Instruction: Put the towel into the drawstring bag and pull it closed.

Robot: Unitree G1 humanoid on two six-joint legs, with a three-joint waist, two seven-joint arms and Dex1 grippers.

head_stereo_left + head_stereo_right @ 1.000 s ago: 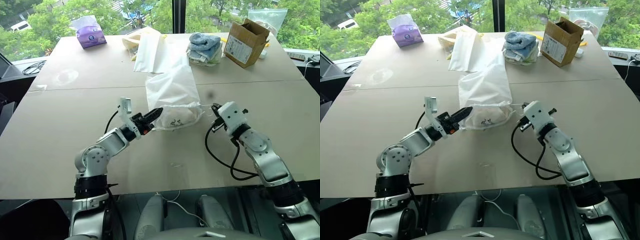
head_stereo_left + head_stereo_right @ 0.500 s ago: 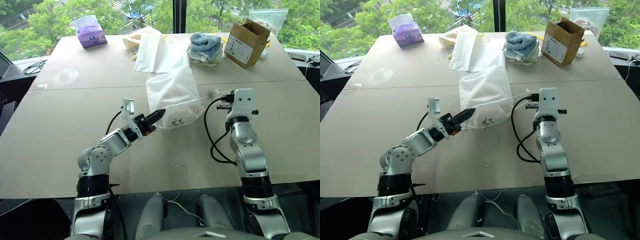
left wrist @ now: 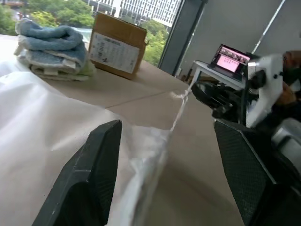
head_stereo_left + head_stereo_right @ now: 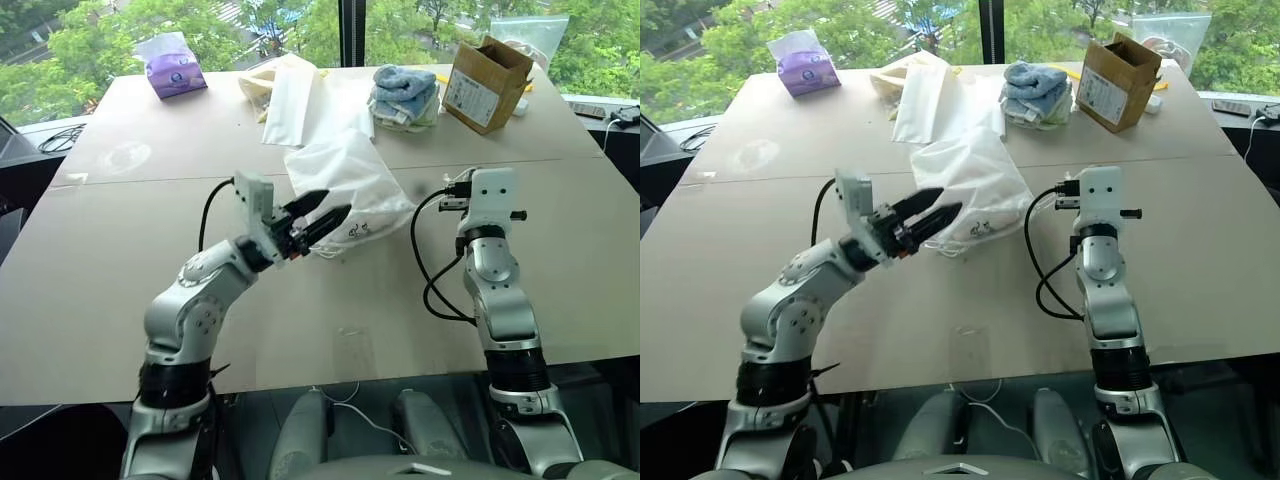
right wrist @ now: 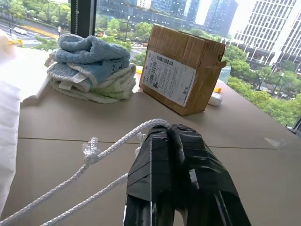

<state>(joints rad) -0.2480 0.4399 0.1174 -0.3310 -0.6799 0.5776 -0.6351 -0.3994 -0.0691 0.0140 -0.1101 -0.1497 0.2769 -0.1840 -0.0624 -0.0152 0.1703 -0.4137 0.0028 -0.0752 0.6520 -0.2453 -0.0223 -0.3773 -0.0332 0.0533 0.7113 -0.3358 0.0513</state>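
I am at the near edge of a wide tan table (image 4: 100, 260), both arms raised over it. The bag (image 4: 345, 190), thin and white, lies at the table's middle, its bunched mouth toward me with a small dark print showing. Whether the towel is inside I cannot tell. My left pincer (image 4: 322, 214) sits just at the bag's mouth, at about nine o'clock of it, fingers (image 3: 89, 179) spread apart with nothing between them, the bag's fabric lying just past the tips. My right pincer (image 5: 171, 136) is at three o'clock of the bag, raised off the table, its two black fingers pressed together and clamped on the cord (image 5: 108, 150), a white twisted string with a knot that runs in a slack curve from the bag's mouth to my fingertips. At twelve o'clock, toward the far edge, lie flat white sheets (image 4: 295, 100), then a stack of blue and pale-green towels (image 4: 408, 95), and at about one o'clock a cardboard box (image 4: 488, 82) with a printed label. At about eleven o'clock stands a purple tissue pack (image 4: 176, 68).
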